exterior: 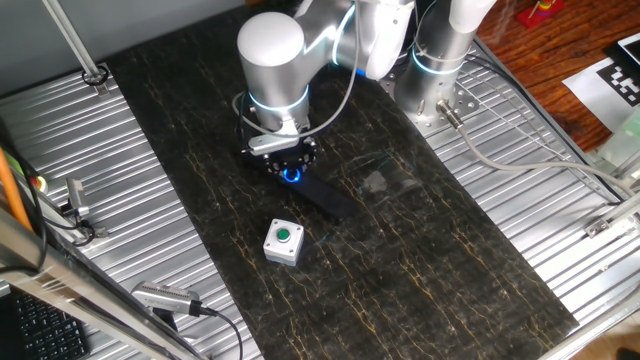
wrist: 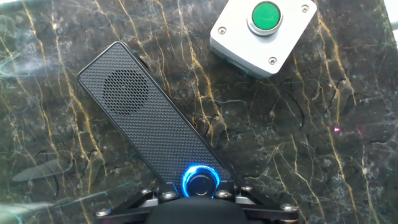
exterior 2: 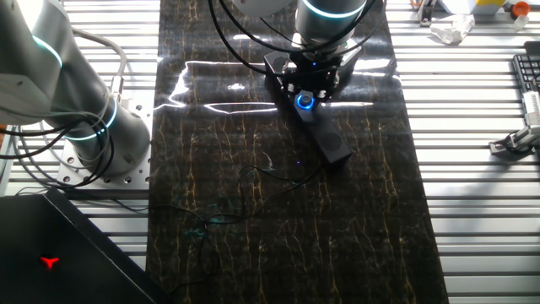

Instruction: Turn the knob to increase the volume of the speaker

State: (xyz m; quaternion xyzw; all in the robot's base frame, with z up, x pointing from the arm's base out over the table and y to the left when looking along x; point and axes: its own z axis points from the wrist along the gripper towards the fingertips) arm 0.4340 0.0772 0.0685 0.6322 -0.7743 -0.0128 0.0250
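The speaker [wrist: 149, 118] is a long, flat black bar lying diagonally on the dark marble table; it also shows in one fixed view [exterior: 325, 197] and the other fixed view [exterior 2: 325, 139]. The knob [wrist: 200, 183], a small black dial ringed in glowing blue, sits at the bar's middle. My gripper [wrist: 200, 200] is directly over the knob, with its linkages spread to either side of the blue ring. The ring shows unbroken on both sides and nothing pinches the dial, so the jaws look open. The fingertips themselves are hidden. The blue glow shows under the gripper [exterior: 291, 172] in both fixed views.
A small grey box with a green button [wrist: 263, 34] stands beside the speaker's long side, also in one fixed view [exterior: 283, 241]. My own base [exterior 2: 93, 127] stands on the ribbed metal table beside the marble mat. Thin cables lie on the mat [exterior 2: 253, 181].
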